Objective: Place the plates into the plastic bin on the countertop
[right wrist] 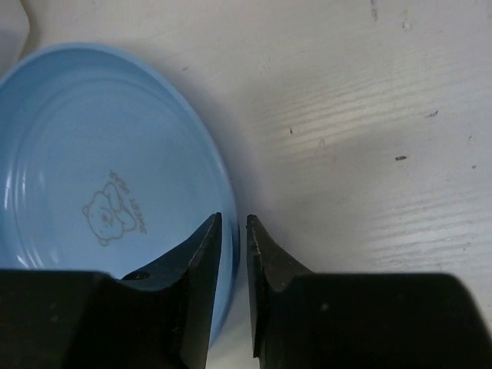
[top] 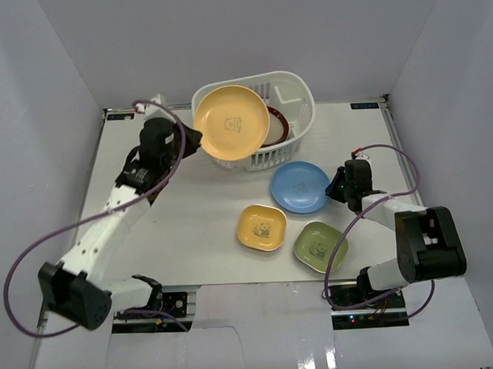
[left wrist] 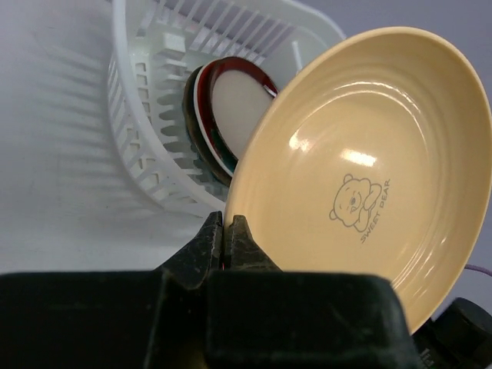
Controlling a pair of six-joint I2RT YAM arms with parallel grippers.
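My left gripper (left wrist: pixel 227 223) is shut on the rim of the round orange-yellow plate (left wrist: pixel 369 169), holding it tilted in the air over the front left rim of the plastic bin (top: pixel 296 86). Inside the bin (left wrist: pixel 146 92), several plates (left wrist: pixel 231 108) lean on edge against each other. The blue plate (top: pixel 299 187) lies flat on the countertop (top: pixel 183 219). My right gripper (right wrist: pixel 234 223) is low at its right edge, jaws narrowly apart with the blue plate's (right wrist: pixel 92 154) rim between them; one finger is over the plate, the other outside it.
A rounded-square yellow plate (top: pixel 262 227) and a green one (top: pixel 321 246), both with panda marks, lie on the countertop in front of the blue plate. White walls stand around the table. The left arm (top: pixel 110 213) reaches diagonally across the left half.
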